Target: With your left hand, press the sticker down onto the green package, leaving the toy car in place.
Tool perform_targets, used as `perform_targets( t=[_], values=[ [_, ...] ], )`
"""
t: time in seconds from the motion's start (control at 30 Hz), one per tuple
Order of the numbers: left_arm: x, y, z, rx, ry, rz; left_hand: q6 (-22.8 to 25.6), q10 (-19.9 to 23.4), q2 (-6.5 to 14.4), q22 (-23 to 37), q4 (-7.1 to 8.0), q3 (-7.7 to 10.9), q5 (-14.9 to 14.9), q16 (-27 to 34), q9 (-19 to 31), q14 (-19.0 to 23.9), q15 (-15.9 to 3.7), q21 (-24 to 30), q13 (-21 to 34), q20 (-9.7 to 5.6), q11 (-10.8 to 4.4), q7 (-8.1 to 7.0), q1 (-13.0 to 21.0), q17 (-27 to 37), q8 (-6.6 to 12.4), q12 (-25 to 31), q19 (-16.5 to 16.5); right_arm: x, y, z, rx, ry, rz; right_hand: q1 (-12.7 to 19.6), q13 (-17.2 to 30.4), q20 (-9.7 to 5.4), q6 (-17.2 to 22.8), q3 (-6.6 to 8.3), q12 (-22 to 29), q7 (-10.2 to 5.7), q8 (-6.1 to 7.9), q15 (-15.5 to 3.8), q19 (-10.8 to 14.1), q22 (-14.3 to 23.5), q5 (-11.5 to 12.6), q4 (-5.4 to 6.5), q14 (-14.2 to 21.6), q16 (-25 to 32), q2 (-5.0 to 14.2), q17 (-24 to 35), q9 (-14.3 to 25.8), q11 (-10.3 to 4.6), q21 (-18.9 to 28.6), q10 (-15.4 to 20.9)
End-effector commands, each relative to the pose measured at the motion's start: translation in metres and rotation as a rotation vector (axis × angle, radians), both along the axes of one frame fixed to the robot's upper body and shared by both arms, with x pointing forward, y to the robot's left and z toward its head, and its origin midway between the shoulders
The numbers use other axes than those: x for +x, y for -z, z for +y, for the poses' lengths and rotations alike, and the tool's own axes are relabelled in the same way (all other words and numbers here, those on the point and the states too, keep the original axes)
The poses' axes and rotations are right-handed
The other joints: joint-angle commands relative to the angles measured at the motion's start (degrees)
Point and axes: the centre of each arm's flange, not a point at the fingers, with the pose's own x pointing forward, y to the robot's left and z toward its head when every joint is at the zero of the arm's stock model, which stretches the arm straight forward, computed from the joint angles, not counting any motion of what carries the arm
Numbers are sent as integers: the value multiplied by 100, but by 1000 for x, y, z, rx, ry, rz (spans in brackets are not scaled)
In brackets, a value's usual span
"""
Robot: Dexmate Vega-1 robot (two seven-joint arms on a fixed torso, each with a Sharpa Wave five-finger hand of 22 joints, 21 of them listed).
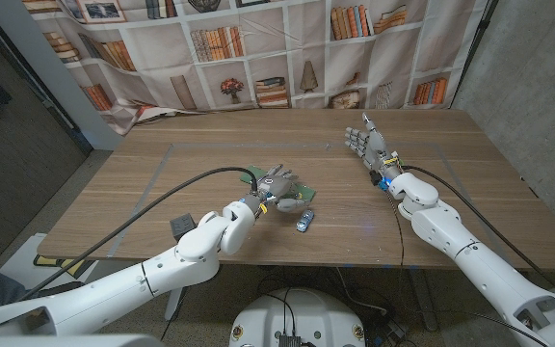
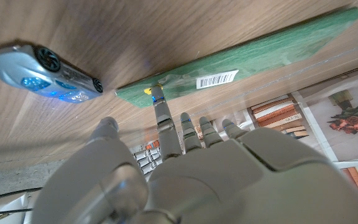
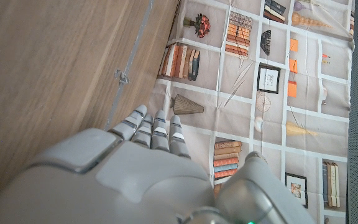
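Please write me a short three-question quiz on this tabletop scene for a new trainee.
1. True or false: the toy car lies on top of the green package.
2. Which hand reaches over the green package? A) left hand B) right hand
3. Fill in: in the left wrist view, one of the left hand's fingers touches a small ____ sticker at the package's end.

Key: 1. False; the car lies on the table beside the package. 2. A; the right hand holds nothing, away from the package. 3. yellow.
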Motion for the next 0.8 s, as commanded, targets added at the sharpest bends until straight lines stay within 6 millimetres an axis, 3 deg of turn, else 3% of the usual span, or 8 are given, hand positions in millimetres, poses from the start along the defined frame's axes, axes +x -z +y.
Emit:
perform_targets(
  t=[0.03, 0.37, 0.57, 0.8],
  values=[
    [5, 4, -2, 11, -22, 12, 83, 81, -12, 19, -18, 9, -16, 31, 23, 36, -227, 49, 9, -42, 16, 9, -14, -2, 31, 27, -21, 2, -2, 1, -4, -7, 6, 9, 26, 6, 56, -9, -19, 6, -16, 47, 40, 20, -14, -1, 25, -8, 36, 25, 27, 45, -9, 34],
    [2, -1, -3, 17, -25, 0, 81, 121, 1, 20, -19, 14, -16, 30, 23, 50, -225, 51, 8, -65, 14, 6, -6, -2, 13, 34, -16, 0, -4, 0, -11, -6, 1, 9, 27, 5, 50, -13, -24, 5, -20, 40, 42, 21, -14, -6, 23, -9, 40, 25, 27, 42, -13, 29],
    [0, -9, -2, 12, -28, -20, -56, 142, 51, 21, -17, 38, -19, 37, 23, 97, -70, 52, 8, -63, 53, 1, 14, -1, -66, 28, -18, -1, -4, -1, -19, 4, -5, 9, 27, 5, 50, -16, -25, 6, -21, 41, 43, 21, -14, -8, 24, -9, 42, 24, 28, 41, -15, 30],
    [1, -15, -2, 8, -23, -33, -238, 116, 77, 21, -17, 50, -25, 25, 26, 92, -69, 56, 9, -35, 63, -95, 27, 0, -146, 5, -10, -3, -2, -4, -26, 19, 4, 13, 27, 6, 44, -17, -25, 3, -23, 47, 44, 21, -15, -14, 18, -12, 44, 24, 28, 39, -17, 32]
  ],
)
